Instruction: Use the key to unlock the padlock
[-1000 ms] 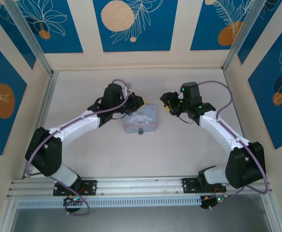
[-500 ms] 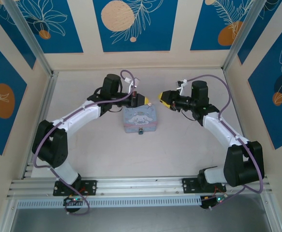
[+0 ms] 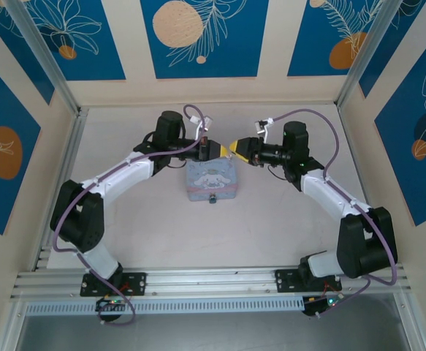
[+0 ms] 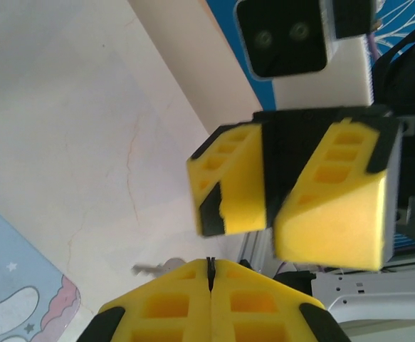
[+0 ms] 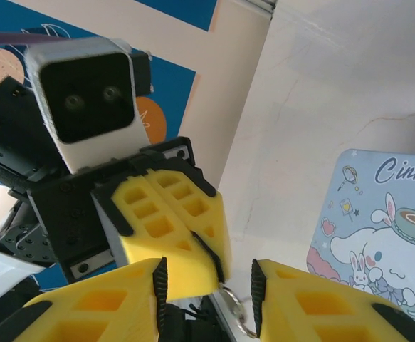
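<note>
Pale table, blue leaf-print walls. Top view: left gripper and right gripper meet tip to tip above the far edge of the cartoon box. The padlock, tiny and dark, sits at the box's near edge. Left wrist view: left jaws pressed together, key a thin grey sliver jutting beside them. Right wrist view: right jaws narrowly apart, a metal ring between them. Step judged: key handover. Next calls for a firm right pinch, then left release.
</note>
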Available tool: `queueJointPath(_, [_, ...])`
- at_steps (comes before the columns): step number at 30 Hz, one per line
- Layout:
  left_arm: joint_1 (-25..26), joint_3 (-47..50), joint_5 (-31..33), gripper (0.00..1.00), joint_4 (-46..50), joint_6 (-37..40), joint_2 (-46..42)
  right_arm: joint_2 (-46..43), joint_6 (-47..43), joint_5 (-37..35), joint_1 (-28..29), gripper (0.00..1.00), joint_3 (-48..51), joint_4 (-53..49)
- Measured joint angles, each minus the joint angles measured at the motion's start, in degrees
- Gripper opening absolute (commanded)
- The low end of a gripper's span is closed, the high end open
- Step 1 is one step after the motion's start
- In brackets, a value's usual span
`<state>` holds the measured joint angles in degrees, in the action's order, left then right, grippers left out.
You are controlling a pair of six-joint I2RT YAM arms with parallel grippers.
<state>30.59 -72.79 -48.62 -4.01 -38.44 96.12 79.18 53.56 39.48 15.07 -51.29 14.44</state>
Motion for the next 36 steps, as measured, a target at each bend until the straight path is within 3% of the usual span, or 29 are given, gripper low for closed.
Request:
queueJointPath(23, [0.0, 8.6, 4.6, 0.00, -20.5, -17.7, 0.0, 4.3, 9.9, -0.2, 0.3, 0.32, 4.5, 15.1])
queueJointPath(36, [0.1, 9.0, 5.7, 0.00, -23.5, -20.3, 0.1, 4.7, 11.4, 0.1, 0.3, 0.26, 5.2, 18.4])
